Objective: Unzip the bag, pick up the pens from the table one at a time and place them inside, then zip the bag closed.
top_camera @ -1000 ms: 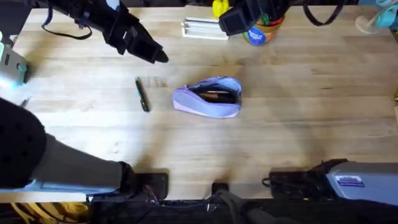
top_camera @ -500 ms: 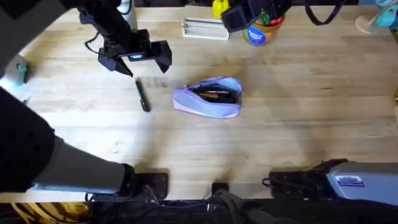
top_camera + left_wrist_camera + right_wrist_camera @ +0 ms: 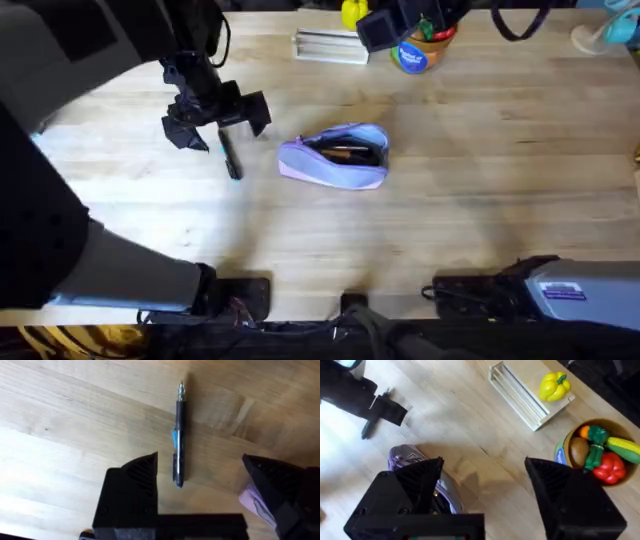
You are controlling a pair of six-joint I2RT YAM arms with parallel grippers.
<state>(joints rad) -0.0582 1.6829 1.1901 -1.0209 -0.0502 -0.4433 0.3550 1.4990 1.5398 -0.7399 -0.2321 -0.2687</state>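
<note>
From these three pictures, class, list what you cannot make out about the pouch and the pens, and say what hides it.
- Pouch contents: overhead shows something dark in the opening; too small to count pens.
- Pouch in the right wrist view: mostly hidden behind that gripper's fingers.
- Pen: its far end overhead is covered by the left gripper.
- Pouch in the left wrist view: only a corner shows past a finger.

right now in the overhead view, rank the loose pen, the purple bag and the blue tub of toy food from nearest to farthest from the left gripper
From the left gripper:
1. The pen, on the table just below its open fingers.
2. The bag, unzipped, toward mid-table on the gripper's right.
3. The blue tub, at the far edge, beyond the bag.
</note>
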